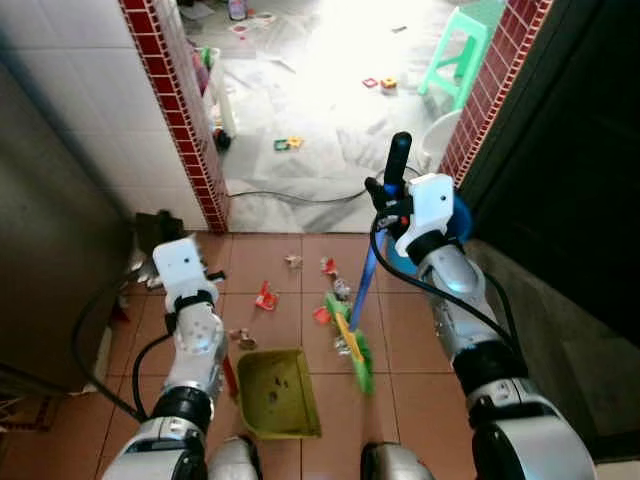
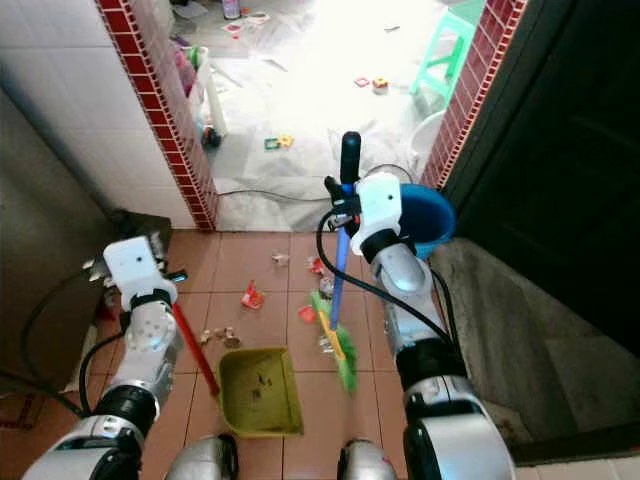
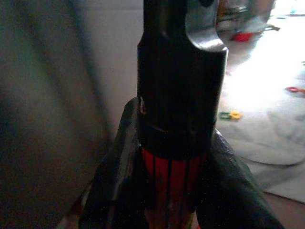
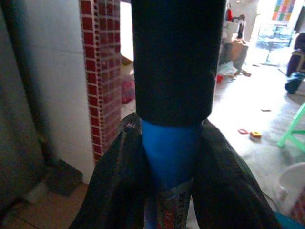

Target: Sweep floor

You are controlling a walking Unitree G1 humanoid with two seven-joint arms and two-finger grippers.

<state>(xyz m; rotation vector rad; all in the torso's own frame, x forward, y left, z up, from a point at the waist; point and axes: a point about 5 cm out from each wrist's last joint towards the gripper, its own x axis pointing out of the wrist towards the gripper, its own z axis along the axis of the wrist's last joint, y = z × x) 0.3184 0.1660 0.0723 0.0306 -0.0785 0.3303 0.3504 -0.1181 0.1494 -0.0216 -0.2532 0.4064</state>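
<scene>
An olive-green dustpan [image 1: 275, 392] rests on the terracotta tiles between my arms. Its red handle [image 2: 195, 350] rises to my left gripper [image 3: 174, 191], which is shut on it just below the black cap [image 3: 178, 71]. My right gripper [image 4: 171, 191] is shut on the broom's blue handle [image 1: 368, 275] under its black grip [image 1: 398, 155]. The green and yellow broom head [image 1: 352, 345] sits on the floor just right of the dustpan. Red scraps [image 1: 266, 297] and small brown bits [image 1: 243, 340] lie scattered on the tiles in front of the pan.
A blue bucket [image 2: 425, 215] stands behind my right arm by the brick pillar [image 1: 480, 100]. Another brick pillar [image 1: 180, 110] is at left, with a black cable [image 1: 290, 195] across the threshold. Beyond are a green stool [image 1: 460, 50] and small toys [image 1: 288, 144].
</scene>
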